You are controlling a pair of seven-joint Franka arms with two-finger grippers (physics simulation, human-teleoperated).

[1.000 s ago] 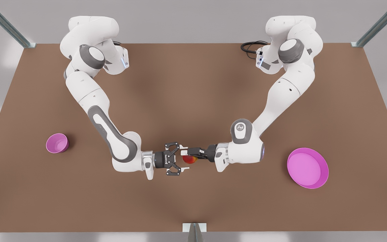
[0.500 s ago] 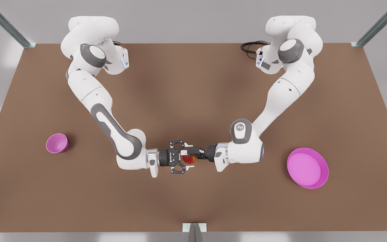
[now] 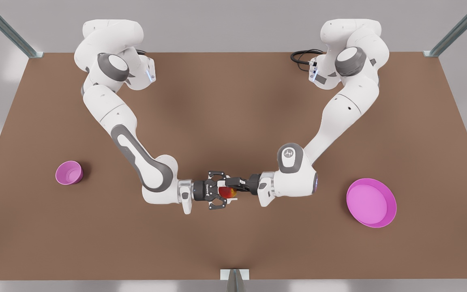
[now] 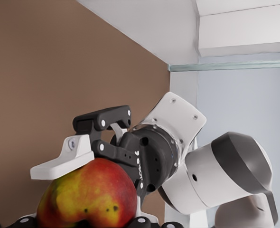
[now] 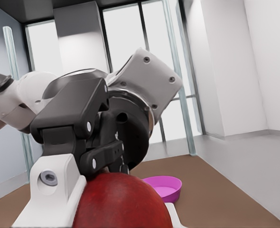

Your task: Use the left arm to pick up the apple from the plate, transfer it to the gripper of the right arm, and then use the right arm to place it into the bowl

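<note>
You have the apple (image 3: 229,193) held above the table (image 3: 233,101) middle, right claw (image 3: 221,191) closed on it opposite the left gripper (image 3: 230,188); it looks firm, lumpy and uneven, so squeeze across its widest part.

Found no legible words or numbers. Noticed faint white lettering (image 4: 139,166) on the black body of the right gripper (image 4: 59,194), too small to read. Spotted a small white emblem (image 3: 290,153) on the left arm's (image 3: 339,113) grey joint cap, letters not made out.
</note>
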